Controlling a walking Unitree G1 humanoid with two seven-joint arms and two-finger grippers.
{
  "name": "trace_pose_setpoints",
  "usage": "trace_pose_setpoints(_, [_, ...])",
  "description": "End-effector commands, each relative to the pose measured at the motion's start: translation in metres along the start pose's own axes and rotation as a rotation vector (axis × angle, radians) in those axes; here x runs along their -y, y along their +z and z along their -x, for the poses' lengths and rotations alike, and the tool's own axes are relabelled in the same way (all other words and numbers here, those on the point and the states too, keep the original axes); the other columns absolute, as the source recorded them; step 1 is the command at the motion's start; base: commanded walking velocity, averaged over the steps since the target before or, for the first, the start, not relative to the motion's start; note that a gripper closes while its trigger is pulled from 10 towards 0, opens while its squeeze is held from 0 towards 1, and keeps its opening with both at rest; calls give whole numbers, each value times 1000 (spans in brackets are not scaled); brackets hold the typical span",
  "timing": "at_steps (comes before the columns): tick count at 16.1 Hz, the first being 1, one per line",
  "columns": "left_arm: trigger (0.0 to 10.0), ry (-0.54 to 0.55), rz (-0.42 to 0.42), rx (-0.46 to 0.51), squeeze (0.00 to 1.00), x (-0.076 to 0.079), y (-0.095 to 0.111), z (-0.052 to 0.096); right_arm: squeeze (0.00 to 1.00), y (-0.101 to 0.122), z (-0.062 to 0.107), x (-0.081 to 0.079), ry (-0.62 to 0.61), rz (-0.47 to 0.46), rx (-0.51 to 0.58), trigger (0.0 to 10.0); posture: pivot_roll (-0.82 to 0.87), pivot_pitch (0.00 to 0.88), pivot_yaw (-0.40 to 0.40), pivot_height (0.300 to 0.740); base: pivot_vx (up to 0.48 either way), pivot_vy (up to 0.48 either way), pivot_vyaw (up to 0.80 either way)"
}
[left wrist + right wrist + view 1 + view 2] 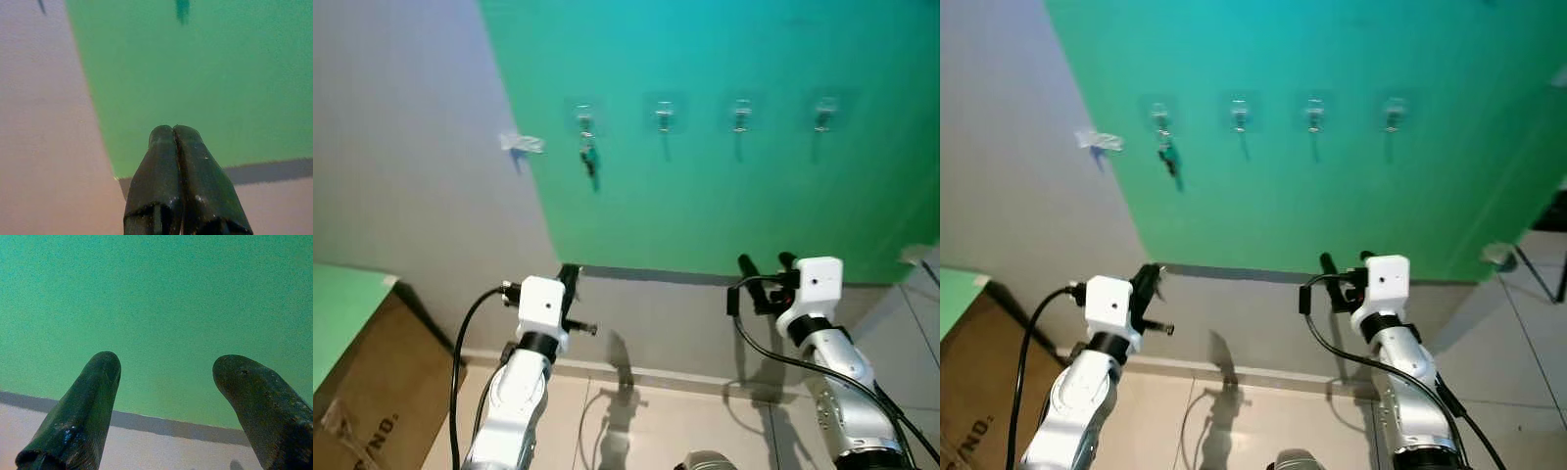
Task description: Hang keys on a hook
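1. The keys (590, 159) hang on the first hook (584, 119) of four, in the upper middle of the frame, on the green wall (724, 206). To me the job looks done.
2. The left claw (570, 279) sits low in the frame, left of middle. Its two fingers are pressed tight together with nothing between them.
3. The right claw (765, 264) sits low in the frame, right of middle. Its fingers are spread wide apart and hold nothing.
4. The keys look small and light. I think they are hard metal and would swing and jingle if bumped. The ring at the top seems the best place to pinch them, but it is too small to see well.
5. Three more hooks (741, 115) to the right of the keys are bare.
6. A scrap of tape (523, 144) sticks on the grey wall at the upper left.
7. A brown box (372, 392) stands at the lower left, close beside the left arm.
8. Nothing stands between the claws and the hooks.
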State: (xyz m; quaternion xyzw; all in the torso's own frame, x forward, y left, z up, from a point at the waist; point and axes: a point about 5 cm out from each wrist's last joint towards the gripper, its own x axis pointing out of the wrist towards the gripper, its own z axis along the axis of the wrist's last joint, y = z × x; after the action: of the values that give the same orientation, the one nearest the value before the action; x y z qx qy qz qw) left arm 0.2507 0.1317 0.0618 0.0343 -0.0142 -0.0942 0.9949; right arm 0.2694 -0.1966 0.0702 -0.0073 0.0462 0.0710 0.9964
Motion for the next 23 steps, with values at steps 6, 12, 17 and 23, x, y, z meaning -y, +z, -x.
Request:
trace_pose_setpoints(6, [0,-66,-19,72,0,10,15,-12,0,2,-10,-6,37,21,-7,10000,-268,0,48,740,0,-396,363])
trace_pose_setpoints(12, [0,-176,-30,115,0,16,31,-22,0,-2,-7,-12,36,2,5,10000,-289,0,81,740,0,-214,297])
trace_pose_setpoints(17, [0,-220,-45,116,0,9,36,-31,0,-5,-7,-16,43,4,5,10000,-295,0,96,740,0,0,-351])
trace_pose_setpoints(23, [0,-246,-34,85,0,8,32,-31,0,-9,-5,-15,38,-6,-3,10000,-291,0,100,740,0,0,-571])
